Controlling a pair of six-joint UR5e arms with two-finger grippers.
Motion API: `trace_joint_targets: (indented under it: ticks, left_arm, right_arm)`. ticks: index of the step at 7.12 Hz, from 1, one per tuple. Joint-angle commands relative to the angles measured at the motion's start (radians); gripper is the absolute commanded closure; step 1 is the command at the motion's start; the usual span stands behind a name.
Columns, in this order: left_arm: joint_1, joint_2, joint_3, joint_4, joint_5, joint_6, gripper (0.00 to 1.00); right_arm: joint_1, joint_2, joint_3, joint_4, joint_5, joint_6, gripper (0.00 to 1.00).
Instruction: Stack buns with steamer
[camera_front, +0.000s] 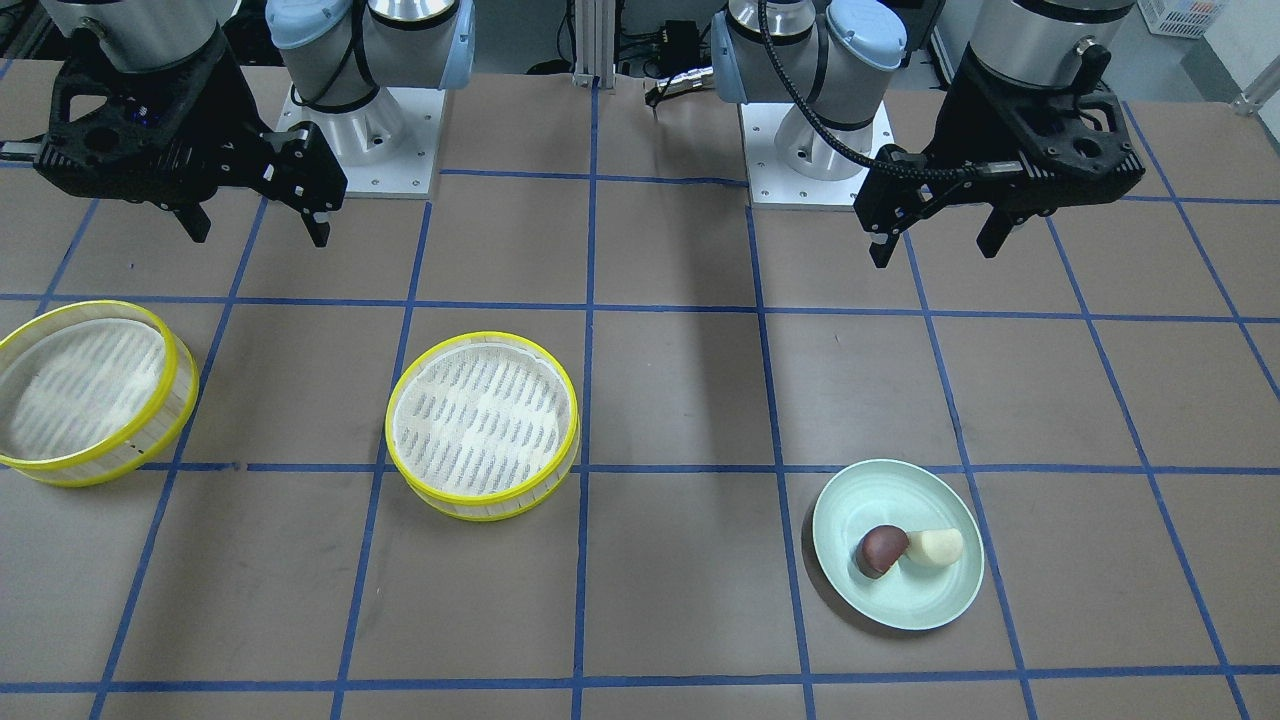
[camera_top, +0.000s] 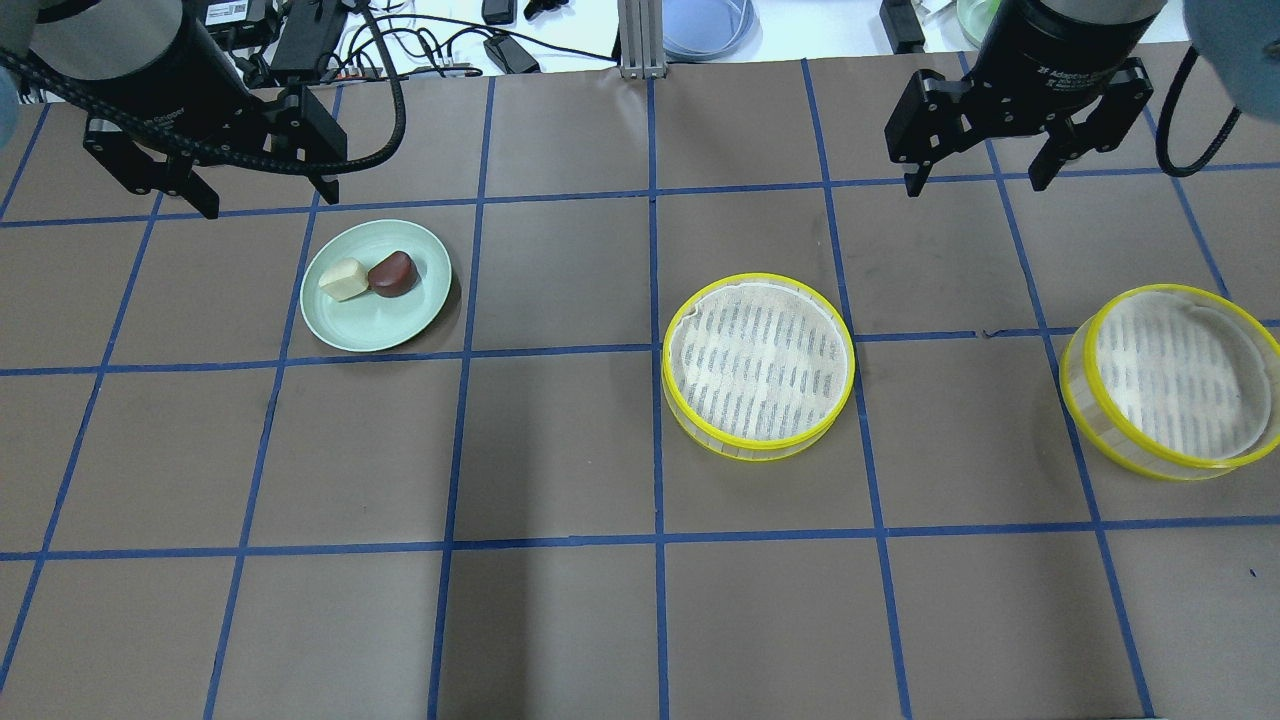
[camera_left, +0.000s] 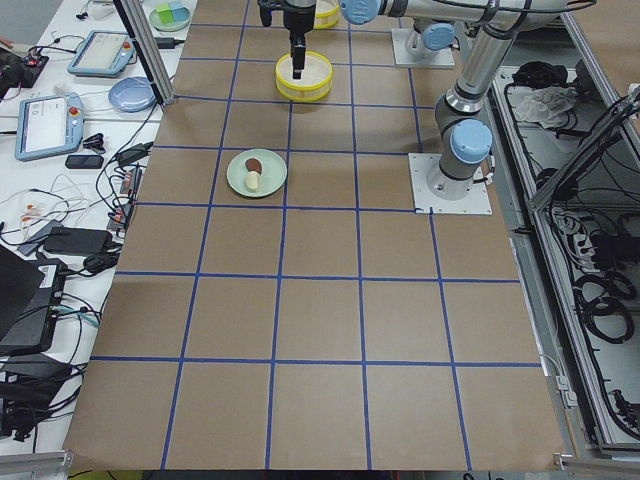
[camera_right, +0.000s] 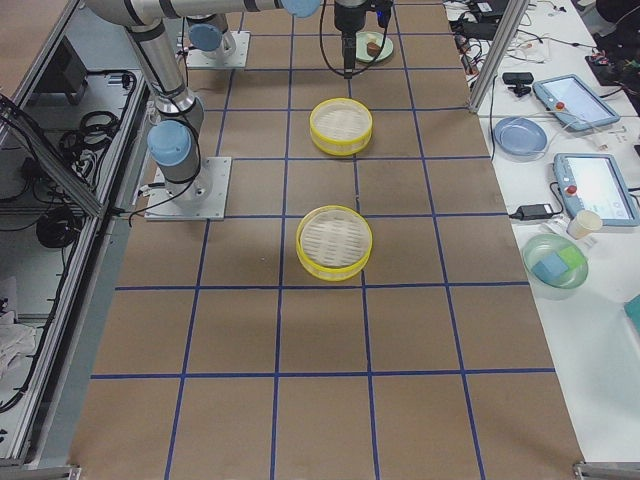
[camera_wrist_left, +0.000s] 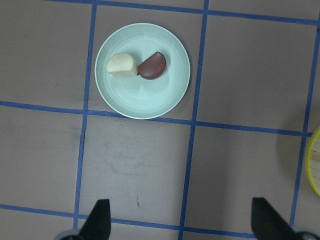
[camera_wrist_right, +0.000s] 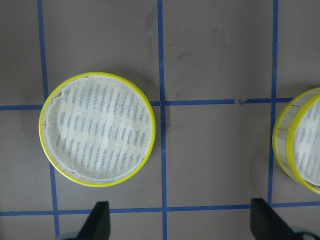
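Taking the overhead view as a clock face, the pale green plate (camera_top: 372, 325) sits at about 10 o'clock on the brown table (camera_top: 560, 440), inside one square of the blue tape grid. The buns lie on it, touching each other: the cream-white bun (camera_top: 342, 280) at 9 o'clock of the dark reddish-brown bun (camera_top: 392, 273). Both lie toward the plate's 12 o'clock side and short of its rim.

The middle steamer (camera_top: 758, 362) stands just past the table's centre toward 3 o'clock, straddling a tape line and well apart from the plate. Open brown paper lies between the two. The second steamer (camera_top: 1172, 380) is farther out at 3 o'clock, apart from the first; its outer rim nearly meets the edge of the overhead view. From 4 round to 8 o'clock there is a broad stretch of plain paper.

The left gripper (camera_top: 270, 200) hangs in the air near the plate. Its fingers (camera_wrist_left: 99, 220) are spread wide, holding and touching nothing; in its wrist view the plate lies ahead at about 11 o'clock.

The right gripper (camera_top: 976, 185) hangs above the paper at 1 to 2 o'clock of the middle steamer. Its fingers (camera_wrist_right: 98, 221) are equally wide and bare. Its wrist view has the middle steamer at 9 o'clock and the second one cut off at 3 o'clock.
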Motion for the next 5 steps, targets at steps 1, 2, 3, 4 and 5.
trace_joint_targets:
  ticks: [1,2,3,4,5]
  left_arm:
    - [-0.001,-0.002,-0.007,0.0,0.0,-0.003,0.0]
    - [0.005,-0.004,-0.005,0.014,0.002,0.011,0.0]
    - [0.024,-0.013,-0.005,0.051,0.004,0.022,0.0]
    - [0.075,-0.044,-0.005,0.127,-0.01,0.032,0.0]
    - [0.11,-0.103,-0.01,0.181,-0.033,0.032,0.0]
  right_arm:
    - [0.0,0.0,0.002,0.001,0.009,-0.001,0.0]
    - [0.0,-0.001,0.0,0.0,0.006,-0.001,0.0]
    - [0.0,-0.001,0.002,-0.002,0.006,-0.001,0.0]
    - [0.0,-0.001,0.0,-0.002,0.006,0.001,0.0]
    - [-0.003,-0.001,0.002,-0.004,0.004,-0.001,0.0]
